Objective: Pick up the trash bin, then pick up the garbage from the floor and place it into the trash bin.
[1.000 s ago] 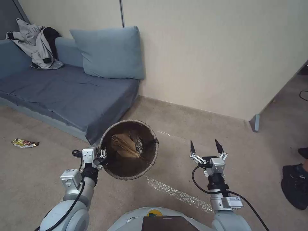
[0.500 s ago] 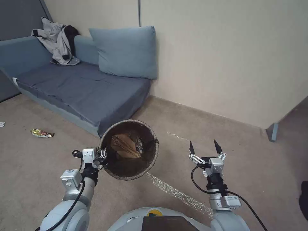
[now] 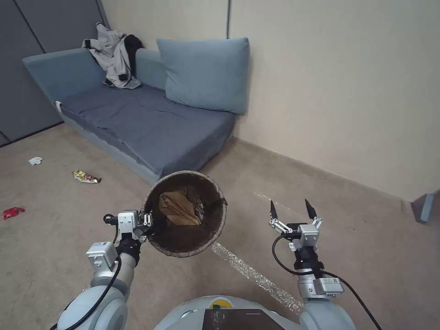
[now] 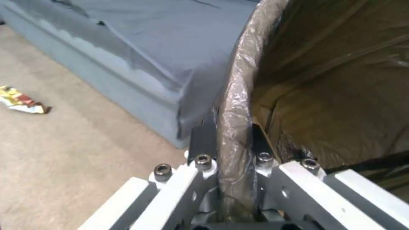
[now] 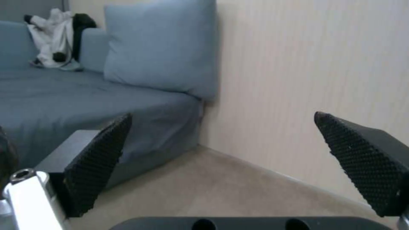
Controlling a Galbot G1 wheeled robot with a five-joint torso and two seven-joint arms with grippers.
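The left gripper (image 3: 147, 223) is clamped on the rim of the trash bin (image 3: 219, 220), one finger outside the wall and one inside, with the folded-over bag pinched between them; the left wrist view shows the two dark fingers (image 4: 203, 139) squeezing the crinkled liner at the rim (image 4: 235, 105). The bin hangs off the floor, tilted so its mouth faces up toward the head camera, and a tan folded paper (image 3: 178, 207) lies inside against the dark bag.

The right gripper (image 3: 293, 211) is held up in front of the robot's right side, well apart from the bin, its jaws spread wide with nothing between them. In the right wrist view the textured black fingertips (image 5: 99, 158) stand far apart against the wall and the sofa end.

Beyond the bin stands a blue sofa (image 3: 137, 126) with a large cushion (image 3: 205, 73) and a grey and black jacket (image 3: 114, 55) thrown over its back. On the carpet to the robot's left lie a yellow snack wrapper (image 3: 85, 176), a red wrapper (image 3: 13, 212) and a white tissue scrap (image 3: 35, 161), all well apart from the bin. A strip of clear crinkled film (image 3: 256, 277) lies on the floor between the two arms.
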